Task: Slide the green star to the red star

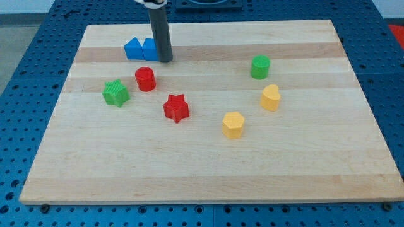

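Tip [165,60] by blue block [140,49] | green star [115,93] left of red star [176,108]

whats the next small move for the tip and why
Probably swing my tip down toward the view's left, to the far left side of the green star. It now sits beside the blue blocks, above both stars, and the red star lies right of and slightly below the green one, so the push must start from the left.

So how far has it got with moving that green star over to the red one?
Nothing looks done: the green star sits apart from the red star, to its left. My tip is up by the blue blocks, not touching the green star. The whole push remains.
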Controlling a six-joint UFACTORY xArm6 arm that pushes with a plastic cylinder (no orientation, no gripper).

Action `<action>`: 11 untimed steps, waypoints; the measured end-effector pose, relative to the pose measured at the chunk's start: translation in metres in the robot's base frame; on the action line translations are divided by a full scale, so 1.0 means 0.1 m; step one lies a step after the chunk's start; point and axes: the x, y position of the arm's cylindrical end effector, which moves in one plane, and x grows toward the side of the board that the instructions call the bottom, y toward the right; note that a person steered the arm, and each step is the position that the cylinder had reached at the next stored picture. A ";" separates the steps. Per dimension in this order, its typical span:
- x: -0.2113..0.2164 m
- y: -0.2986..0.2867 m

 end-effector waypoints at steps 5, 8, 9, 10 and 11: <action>0.94 -1.18; 0.98 -0.33; 1.27 -0.32; 1.30 -0.12; 1.06 0.10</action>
